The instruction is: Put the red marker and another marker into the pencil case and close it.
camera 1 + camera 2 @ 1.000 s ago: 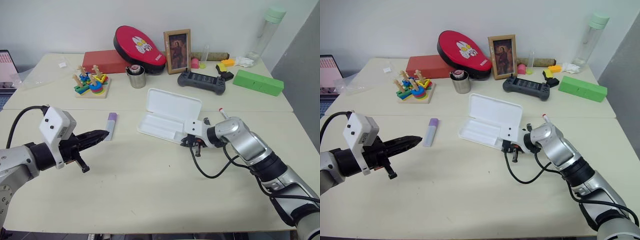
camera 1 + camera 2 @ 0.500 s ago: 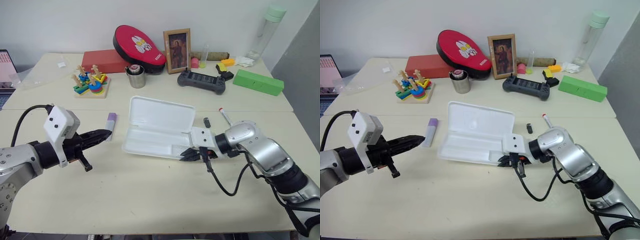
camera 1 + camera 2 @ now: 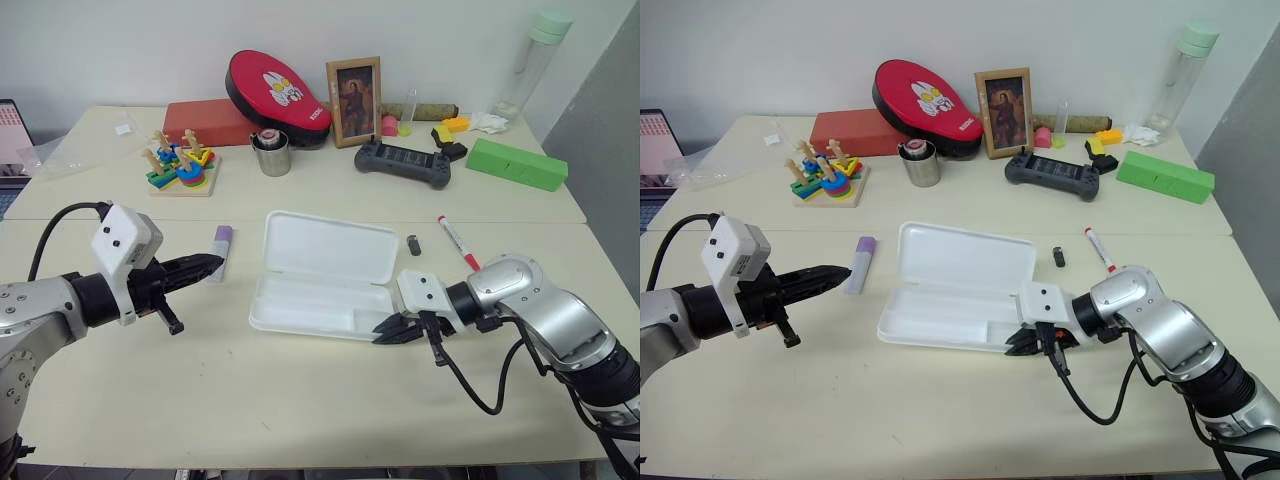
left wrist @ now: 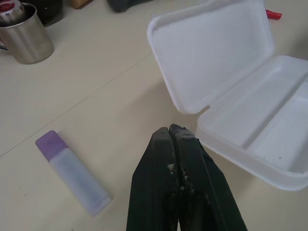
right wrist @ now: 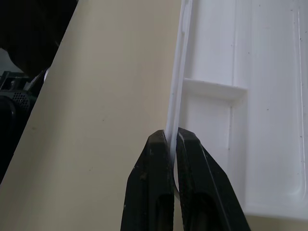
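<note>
The white pencil case (image 3: 330, 246) lies open in the middle of the table, lid tilted up behind an empty tray. My right gripper (image 3: 386, 335) is shut on the thin rim at the tray's near right corner, and the right wrist view shows the pencil case (image 5: 250, 86) rim pinched between the black fingertips (image 5: 161, 144). The red marker (image 3: 455, 240) lies on the table to the right of the case. The purple-capped marker (image 3: 220, 252) lies to the left of the case. My left gripper (image 3: 208, 266) hovers shut and empty, its tip just short of the purple-capped marker (image 4: 72, 173).
A small black object (image 3: 414, 244) lies between the case and the red marker. At the back stand a stacking toy (image 3: 182, 165), metal cup (image 3: 272, 155), red pad (image 3: 278, 92), photo frame (image 3: 354, 100), game controller (image 3: 403, 160) and green box (image 3: 516, 164).
My right gripper has drawn back toward the near edge, dragging the pencil case with it. The lid is still tilted up. The left arm has stayed put.
</note>
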You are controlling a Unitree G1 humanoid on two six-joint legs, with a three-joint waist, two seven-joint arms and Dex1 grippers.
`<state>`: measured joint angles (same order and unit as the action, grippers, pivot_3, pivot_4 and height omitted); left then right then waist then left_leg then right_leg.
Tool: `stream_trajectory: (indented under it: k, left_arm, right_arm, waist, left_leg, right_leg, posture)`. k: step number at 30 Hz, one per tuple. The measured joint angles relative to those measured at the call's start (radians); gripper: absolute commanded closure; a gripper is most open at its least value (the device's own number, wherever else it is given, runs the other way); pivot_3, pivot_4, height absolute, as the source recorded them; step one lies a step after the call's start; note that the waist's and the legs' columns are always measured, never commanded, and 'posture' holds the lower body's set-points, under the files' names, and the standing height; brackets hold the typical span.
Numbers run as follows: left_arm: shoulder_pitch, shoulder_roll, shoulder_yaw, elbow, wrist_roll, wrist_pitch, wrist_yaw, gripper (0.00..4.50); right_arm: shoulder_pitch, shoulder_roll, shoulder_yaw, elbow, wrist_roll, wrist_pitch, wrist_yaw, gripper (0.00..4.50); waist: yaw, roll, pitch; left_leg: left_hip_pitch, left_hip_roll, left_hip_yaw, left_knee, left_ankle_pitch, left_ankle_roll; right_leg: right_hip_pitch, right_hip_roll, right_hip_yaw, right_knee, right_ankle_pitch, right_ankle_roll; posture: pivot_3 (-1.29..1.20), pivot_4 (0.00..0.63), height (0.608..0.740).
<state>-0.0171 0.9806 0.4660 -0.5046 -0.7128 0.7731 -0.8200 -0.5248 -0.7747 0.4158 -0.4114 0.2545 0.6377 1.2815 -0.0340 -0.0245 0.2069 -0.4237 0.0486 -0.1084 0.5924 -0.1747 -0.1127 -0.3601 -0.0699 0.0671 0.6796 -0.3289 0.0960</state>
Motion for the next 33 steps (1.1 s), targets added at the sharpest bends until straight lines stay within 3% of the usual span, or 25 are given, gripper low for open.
stream_trajectory:
  k: [14, 16, 18, 27, 32, 33]
  left_arm:
    - [-0.041, 0.024, -0.027, 0.031, 0.023, 0.000, -0.038, 4.50]
    - [-0.046, 0.024, -0.028, 0.032, 0.026, 0.000, -0.042, 4.50]
    - [-0.050, 0.024, -0.029, 0.033, 0.028, 0.000, -0.044, 4.50]
    - [-0.063, 0.024, -0.046, 0.052, 0.043, -0.010, -0.058, 4.50]
    - [-0.076, 0.024, -0.060, 0.071, 0.054, -0.017, -0.065, 4.50]
    - [-0.076, 0.024, -0.062, 0.071, 0.053, -0.017, -0.066, 4.50]
  right_arm:
    - [0.037, -0.003, 0.075, 0.004, -0.059, -0.005, -0.046, 4.48]
    - [0.043, 0.001, 0.080, 0.009, -0.071, -0.007, -0.049, 3.95]
    - [0.045, 0.005, 0.081, 0.018, -0.076, -0.011, -0.053, 3.74]
    - [0.045, 0.005, 0.076, 0.022, -0.071, -0.011, -0.052, 1.45]
    - [0.035, 0.006, 0.010, 0.020, 0.012, 0.043, -0.045, 0.10]
    - [0.027, 0.008, -0.023, 0.019, 0.042, 0.061, -0.046, 0.01]
  waist:
    - [0.000, 0.000, 0.000]
    - [0.000, 0.000, 0.000]
    - [0.000, 0.000, 0.000]
    - [0.000, 0.000, 0.000]
    - [0.000, 0.000, 0.000]
    - [0.000, 0.000, 0.000]
  left_leg:
    - [0.000, 0.000, 0.000, 0.000, 0.000, 0.000]
    - [0.000, 0.000, 0.000, 0.000, 0.000, 0.000]
    - [0.000, 0.000, 0.000, 0.000, 0.000, 0.000]
    - [0.000, 0.000, 0.000, 0.000, 0.000, 0.000]
    - [0.000, 0.000, 0.000, 0.000, 0.000, 0.000]
    - [0.000, 0.000, 0.000, 0.000, 0.000, 0.000]
  right_leg:
    - [0.000, 0.000, 0.000, 0.000, 0.000, 0.000]
    - [0.000, 0.000, 0.000, 0.000, 0.000, 0.000]
    - [0.000, 0.000, 0.000, 0.000, 0.000, 0.000]
    - [0.000, 0.000, 0.000, 0.000, 0.000, 0.000]
    - [0.000, 0.000, 0.000, 0.000, 0.000, 0.000]
    - [0.000, 0.000, 0.000, 0.000, 0.000, 0.000]
  posture:
    - [0.00, 0.150, 0.740]
    - [0.00, 0.150, 0.740]
    - [0.00, 0.150, 0.740]
    - [0.00, 0.150, 0.740]
    - [0.00, 0.150, 0.740]
    - [0.00, 0.150, 0.740]
